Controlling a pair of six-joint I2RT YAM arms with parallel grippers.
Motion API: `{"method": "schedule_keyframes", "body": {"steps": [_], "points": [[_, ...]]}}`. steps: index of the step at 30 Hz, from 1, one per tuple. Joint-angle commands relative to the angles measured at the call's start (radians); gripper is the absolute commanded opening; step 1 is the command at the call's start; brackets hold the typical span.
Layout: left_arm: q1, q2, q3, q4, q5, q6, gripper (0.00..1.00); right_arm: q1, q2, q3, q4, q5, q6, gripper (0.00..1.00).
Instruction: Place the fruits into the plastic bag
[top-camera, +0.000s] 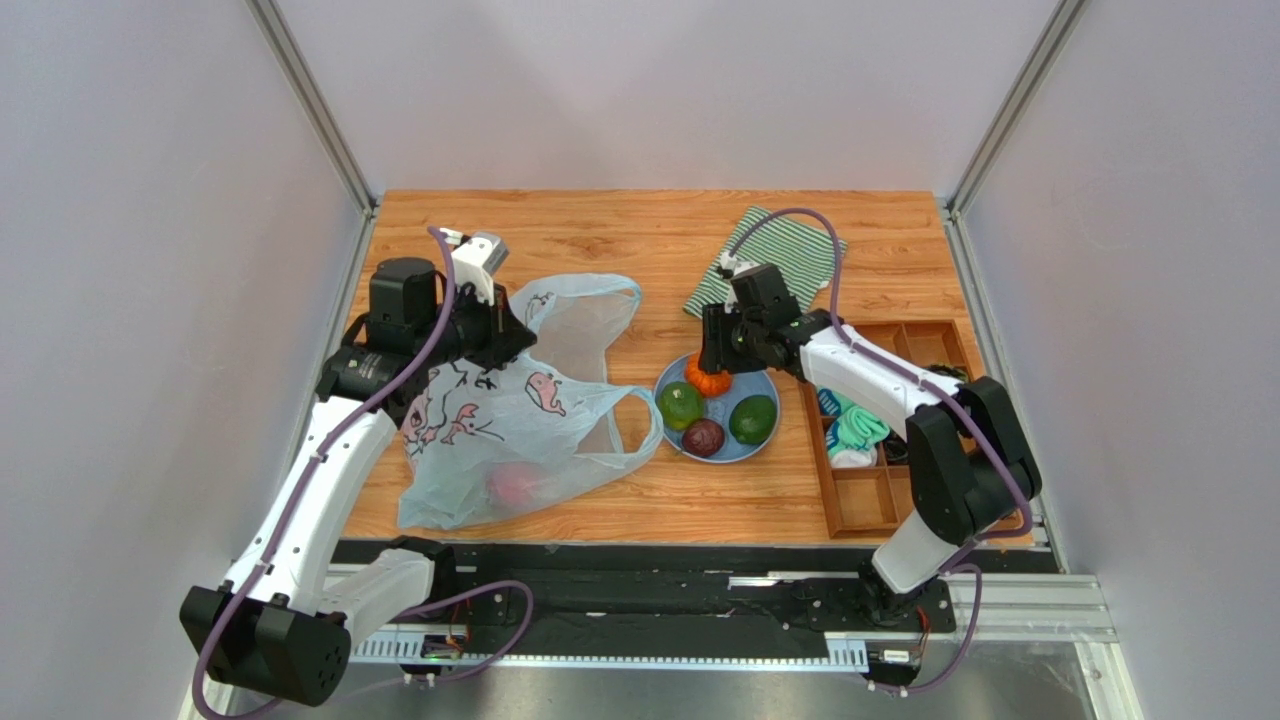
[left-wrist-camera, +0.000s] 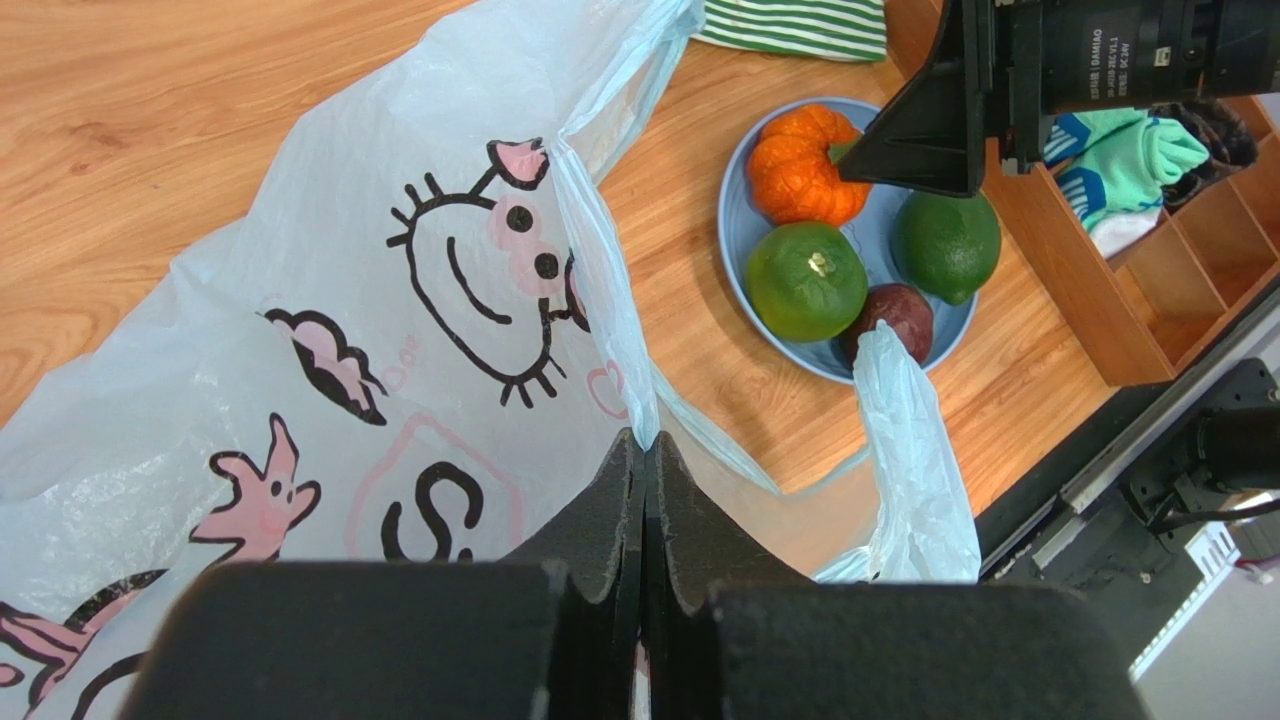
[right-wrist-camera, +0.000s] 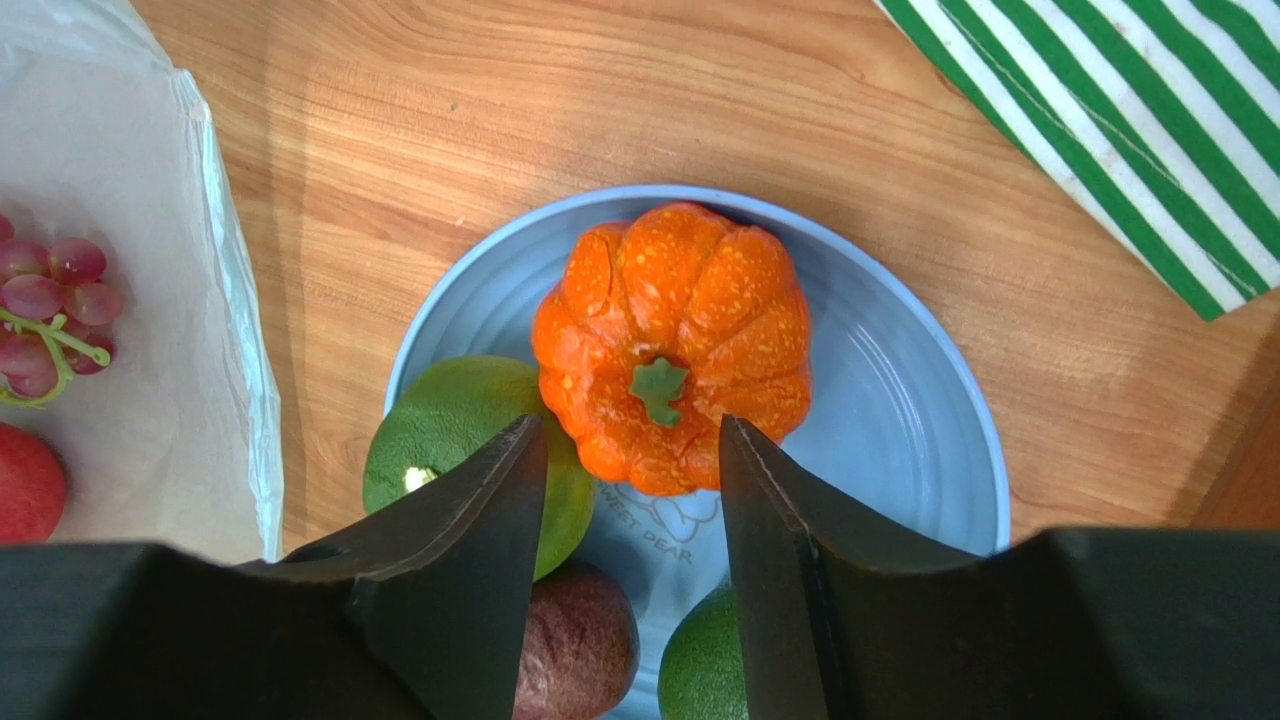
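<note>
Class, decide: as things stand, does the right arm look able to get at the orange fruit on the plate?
Probably yes: the right gripper hangs open right above the orange fruit, nothing between them.

The plastic bag looks thin and crinkly, the orange fruit bumpy, the plate smooth, the table wood-grained.
</note>
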Motion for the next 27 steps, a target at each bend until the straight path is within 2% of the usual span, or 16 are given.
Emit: {"method": "schedule_keyframes", "body": {"steps": [1,9,10,14,22,27], "points": [[0.005,0.0,0.029,0.005,0.0,0.01,0.0,-0.006,0.029,0.062,0.038,0.017,-0.022,0.45],[0.005,0.0,0.031,0.005,0.0,0.01,0.0,-0.003,0.036,0.071,0.014,0.033,-0.02,0.25],[0.005,0.0,0.029,0.005,0.002,0.01,0.0,-0.005,0.035,0.071,0.014,0.034,-0.02,0.17],[0.005,0.0,0.029,0.005,0.0,0.01,0.0,-0.005,0.033,0.072,-0.001,0.037,-0.02,0.01],[0.005,-0.003,0.029,0.005,0.0,0.01,0.0,-0.005,0.007,0.075,-0.015,0.065,-0.025,0.0],[0.005,-0.003,0.029,0.004,-0.002,0.01,0.0,-0.003,-0.086,0.052,0.005,0.109,-0.023,0.0]]}}
